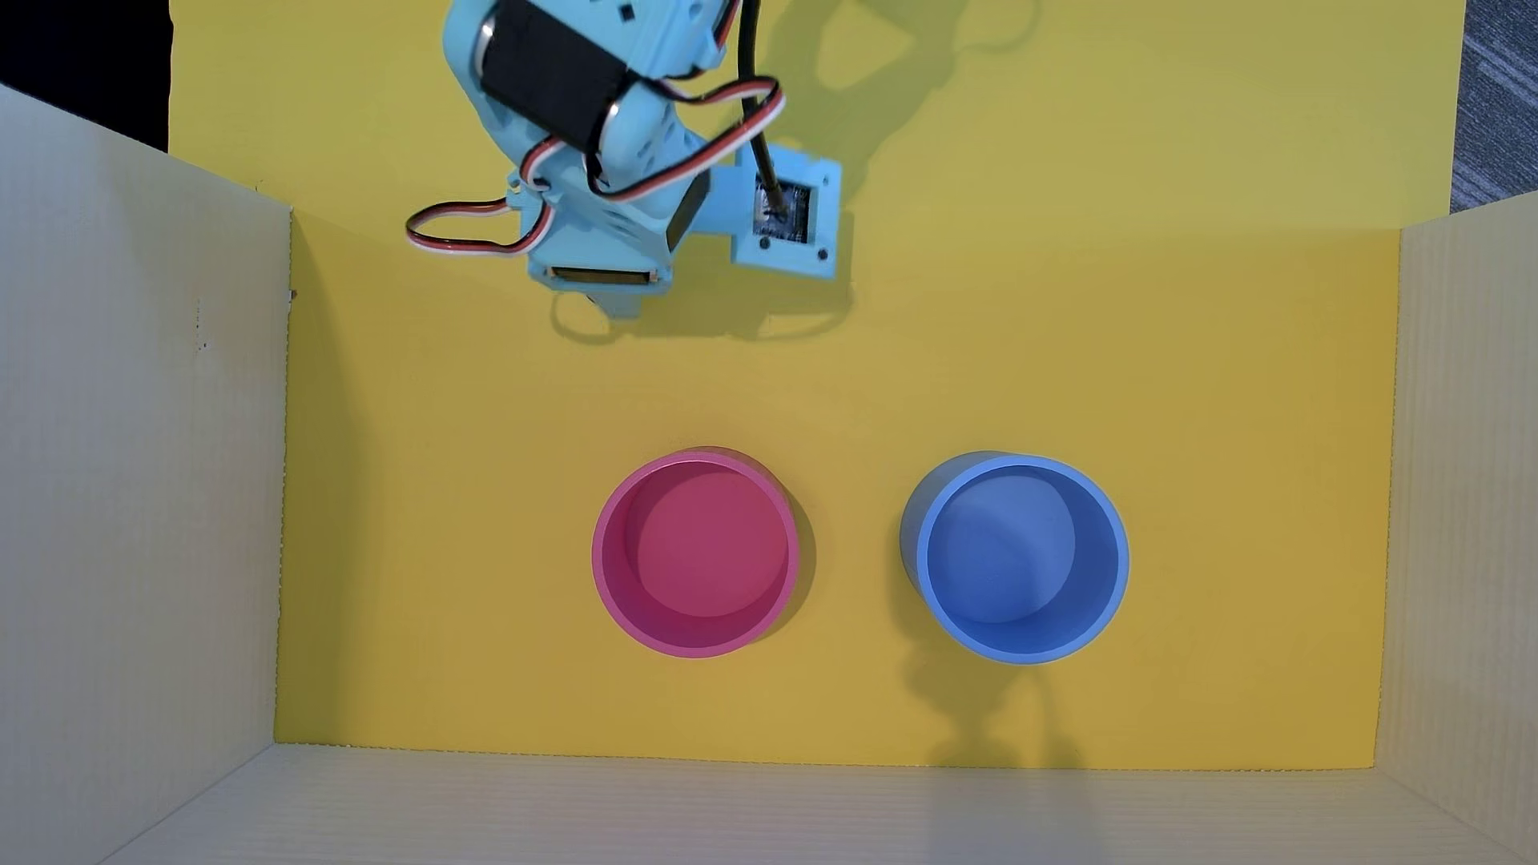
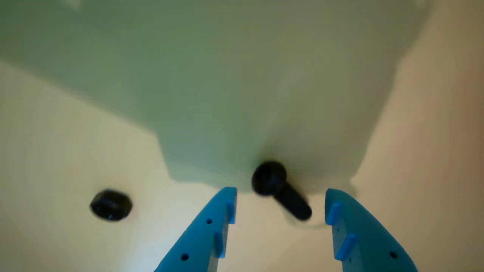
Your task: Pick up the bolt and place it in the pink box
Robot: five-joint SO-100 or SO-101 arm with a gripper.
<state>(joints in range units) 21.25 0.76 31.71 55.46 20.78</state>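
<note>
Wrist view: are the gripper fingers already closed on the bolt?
No, the gripper is open, its two blue fingers standing apart on either side of the bolt, which lies on the surface between them.

A flat yellow corrugated-plastic worktop (image 1: 466,466) is fenced on three sides by pale cream corrugated-plastic walls (image 1: 133,466). Grey patterned carpet floor (image 1: 1498,91) shows top right in the overhead view. Soft shadows fall across the yellow.
</note>
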